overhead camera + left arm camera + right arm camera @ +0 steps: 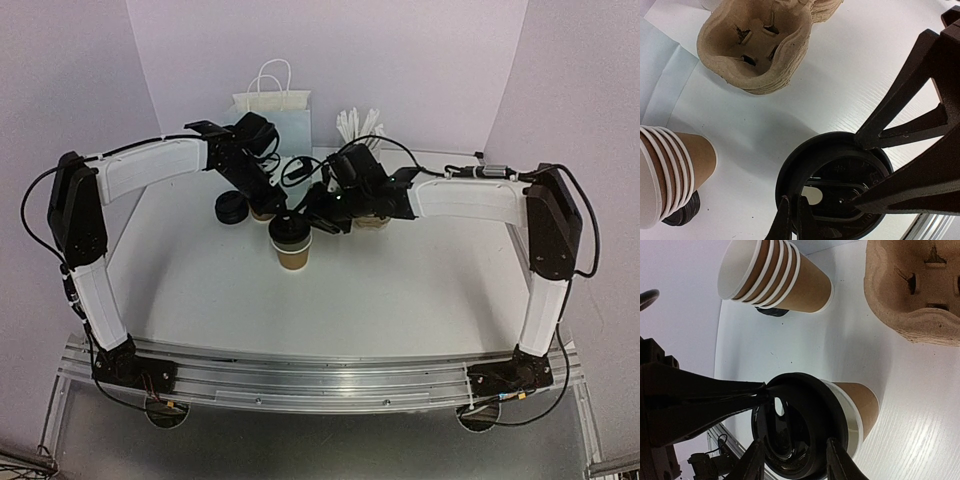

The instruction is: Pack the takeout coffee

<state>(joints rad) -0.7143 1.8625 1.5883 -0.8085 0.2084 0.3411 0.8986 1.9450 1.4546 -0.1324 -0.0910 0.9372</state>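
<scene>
Near the middle of the white table [400, 290], a little toward its far edge, stands the small brown kraft paper cup [294, 257] with the round black plastic lid [289, 230] on top of it. From the right wrist view the cup's white rim shows along one side under the lid, so the lid looks cocked rather than pressed home.

By my reading the capping is partly done and the packing is not begun. The moulded brown pulp cup carrier [757, 45] near the far edge has empty pockets, and the white paper bag with handles [272, 108] waits at the far edge. What is left is seating the lid and then moving the cup into its holder.

Both arms rise from the near edge, elbows out toward the side edges, forearms converging over the cup. The left gripper [792, 215] is clenched on the lid's rim. The right gripper [796, 452] has its jaws apart with one finger on each side of the lid, and I cannot tell whether they press it.

The nested stack of brown cups [775, 275] and the pile of loose black lids [231, 208] sit just beyond the cup, toward the far left.
</scene>
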